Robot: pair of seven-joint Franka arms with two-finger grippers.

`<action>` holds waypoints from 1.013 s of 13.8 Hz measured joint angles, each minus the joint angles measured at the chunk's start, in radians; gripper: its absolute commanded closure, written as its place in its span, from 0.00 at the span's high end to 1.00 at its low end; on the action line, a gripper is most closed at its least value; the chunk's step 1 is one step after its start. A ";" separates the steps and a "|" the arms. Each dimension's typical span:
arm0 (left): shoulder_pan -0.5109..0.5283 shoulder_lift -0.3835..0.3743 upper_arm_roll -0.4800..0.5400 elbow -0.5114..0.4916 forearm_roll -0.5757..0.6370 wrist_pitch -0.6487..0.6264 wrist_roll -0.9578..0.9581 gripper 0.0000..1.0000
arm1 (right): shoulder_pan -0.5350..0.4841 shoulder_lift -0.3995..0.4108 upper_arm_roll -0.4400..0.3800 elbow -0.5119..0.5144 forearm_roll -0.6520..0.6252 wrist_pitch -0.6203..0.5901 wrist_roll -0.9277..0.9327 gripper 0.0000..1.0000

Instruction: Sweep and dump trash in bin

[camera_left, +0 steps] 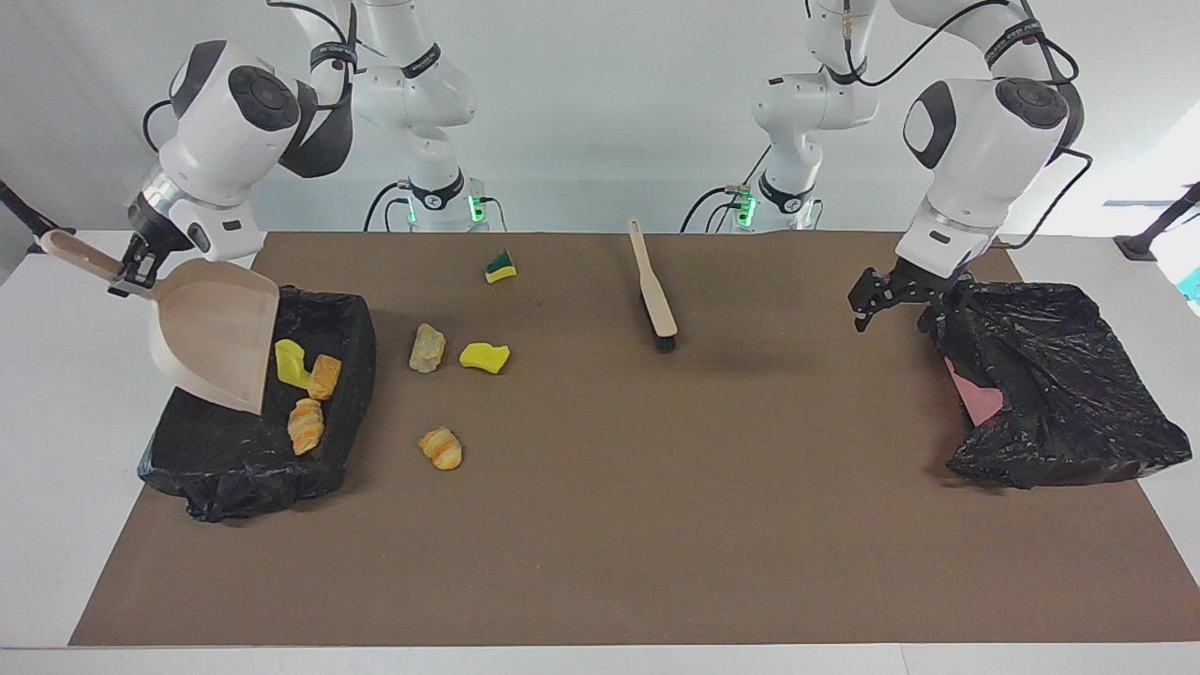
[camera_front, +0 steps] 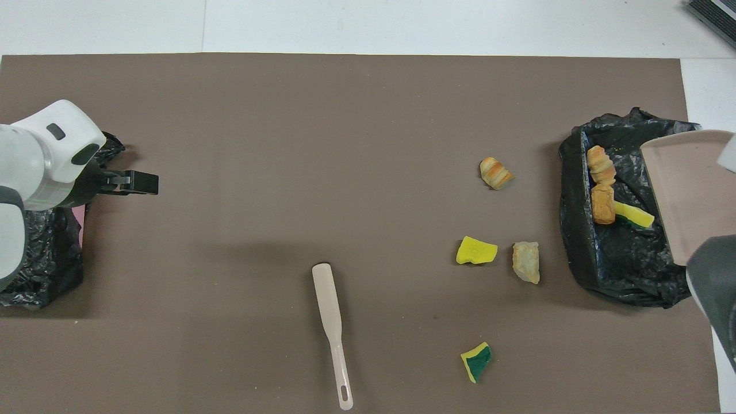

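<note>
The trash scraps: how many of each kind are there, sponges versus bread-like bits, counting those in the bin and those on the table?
Yellow sponge pieces: 2, one in the bin, one on the mat
Yellow-and-green sponge: 1
Bread-like lumps and croissants: 4, two in the bin, two on the mat
Total: 7

We got bright, even overhead light, soft shadows on the flat brown table mat [camera_left: 656, 525], everything sharp.
</note>
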 measured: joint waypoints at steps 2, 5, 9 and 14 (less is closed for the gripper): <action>0.005 0.000 0.001 0.012 0.001 -0.019 0.000 1.00 | 0.000 0.007 0.018 0.019 0.054 -0.002 0.022 0.00; 0.029 0.000 0.005 0.071 0.002 -0.081 0.037 1.00 | 0.019 0.045 0.027 0.091 0.182 -0.039 0.075 0.00; 0.033 -0.004 0.065 0.157 0.003 -0.194 0.099 1.00 | 0.145 0.087 0.037 0.168 0.322 -0.154 0.334 0.00; 0.026 -0.035 0.076 0.198 0.003 -0.302 0.107 1.00 | 0.317 0.228 0.043 0.349 0.436 -0.324 0.770 0.00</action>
